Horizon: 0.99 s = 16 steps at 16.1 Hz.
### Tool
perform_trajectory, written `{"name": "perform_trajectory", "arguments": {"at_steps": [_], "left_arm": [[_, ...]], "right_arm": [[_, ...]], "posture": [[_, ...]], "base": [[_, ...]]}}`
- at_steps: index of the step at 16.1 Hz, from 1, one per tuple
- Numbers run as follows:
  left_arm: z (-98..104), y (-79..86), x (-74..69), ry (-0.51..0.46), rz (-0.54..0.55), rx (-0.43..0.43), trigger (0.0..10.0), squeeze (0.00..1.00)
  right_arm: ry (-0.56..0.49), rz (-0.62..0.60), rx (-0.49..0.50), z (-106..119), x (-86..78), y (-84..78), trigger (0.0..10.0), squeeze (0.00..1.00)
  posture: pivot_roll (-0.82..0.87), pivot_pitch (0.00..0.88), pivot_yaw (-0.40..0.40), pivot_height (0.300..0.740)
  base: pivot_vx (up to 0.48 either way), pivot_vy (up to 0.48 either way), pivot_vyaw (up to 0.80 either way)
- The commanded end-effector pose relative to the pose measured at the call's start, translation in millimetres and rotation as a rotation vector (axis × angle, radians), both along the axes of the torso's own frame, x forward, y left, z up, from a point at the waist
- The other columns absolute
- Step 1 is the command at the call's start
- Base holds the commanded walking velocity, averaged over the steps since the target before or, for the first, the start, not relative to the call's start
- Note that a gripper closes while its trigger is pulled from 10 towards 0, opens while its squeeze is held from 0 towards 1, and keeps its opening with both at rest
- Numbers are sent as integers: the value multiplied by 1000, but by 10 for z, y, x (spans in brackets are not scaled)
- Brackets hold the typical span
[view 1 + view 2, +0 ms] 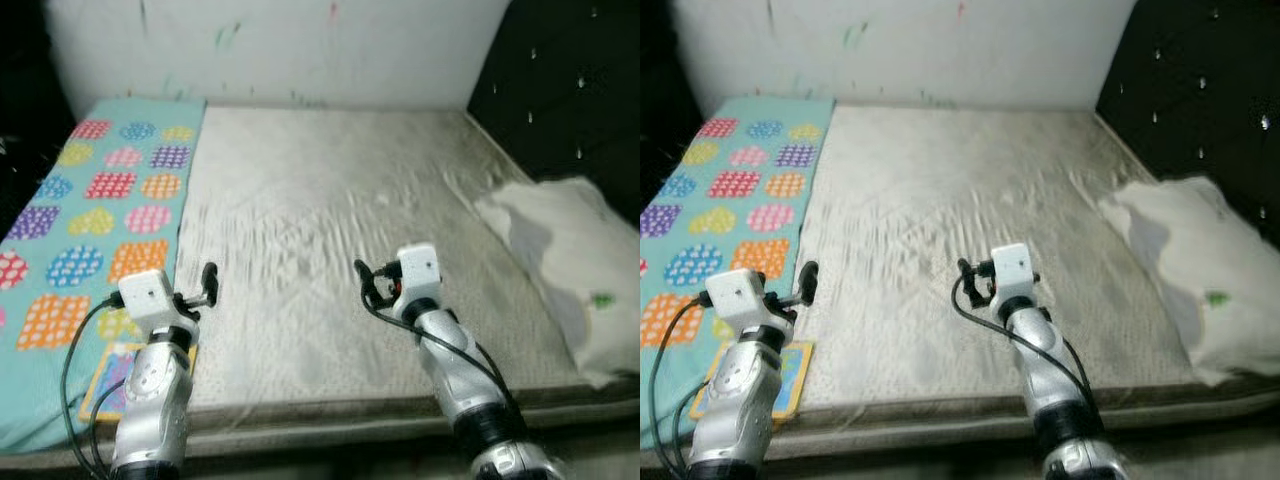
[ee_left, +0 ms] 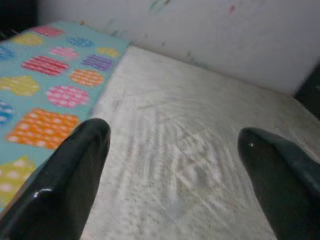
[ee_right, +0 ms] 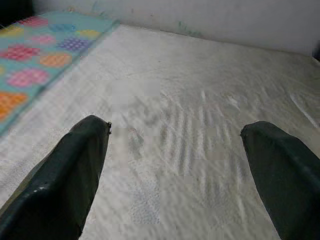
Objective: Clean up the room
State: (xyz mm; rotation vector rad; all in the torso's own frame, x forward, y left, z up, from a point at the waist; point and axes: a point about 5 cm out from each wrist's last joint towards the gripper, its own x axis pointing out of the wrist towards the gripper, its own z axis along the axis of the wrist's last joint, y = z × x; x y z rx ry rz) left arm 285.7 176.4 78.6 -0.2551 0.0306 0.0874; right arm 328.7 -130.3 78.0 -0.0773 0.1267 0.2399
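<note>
A bare grey-white mattress (image 1: 330,230) lies before me. Along its left side is a teal blanket (image 1: 100,200) printed with colourful squares, circles and hearts. A white pillow (image 1: 575,260) rests at the right edge. My left gripper (image 1: 205,285) hovers over the seam between blanket and mattress; in the left wrist view its fingers (image 2: 75,170) stand wide apart with nothing between them. My right gripper (image 1: 368,280) is held over the middle of the mattress, open and empty, its fingers (image 3: 75,165) spread over the quilted fabric.
A small colourful picture card (image 1: 115,375) lies on the blanket near the front edge, beside my left arm. A white wall (image 1: 300,50) closes the far side and a black padded headboard (image 1: 560,80) the right. The mattress's front edge (image 1: 330,415) runs below my arms.
</note>
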Motion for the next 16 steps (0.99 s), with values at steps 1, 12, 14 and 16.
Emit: {"name": "perform_trajectory", "arguments": {"at_steps": [1,12,14,16], "left_arm": [[14,43,3,-2,9,14,10000,0],[39,17,11,-25,-8,14,10000,0],[44,8,6,-29,-12,14,10000,0],[55,-4,6,-39,-29,10,10000,0]], "right_arm": [[-1,-4,4,18,15,3,10000,0],[6,2,2,8,18,12,10000,0],[6,2,2,8,19,11,10000,0],[6,1,3,9,19,12,10000,0]], "posture": [[-89,8,-26,740],[-89,8,-26,740],[-89,8,-26,740],[-91,9,-26,740]], "base": [[0,446,0],[0,375,0],[0,0,0],[0,0,0]]}}
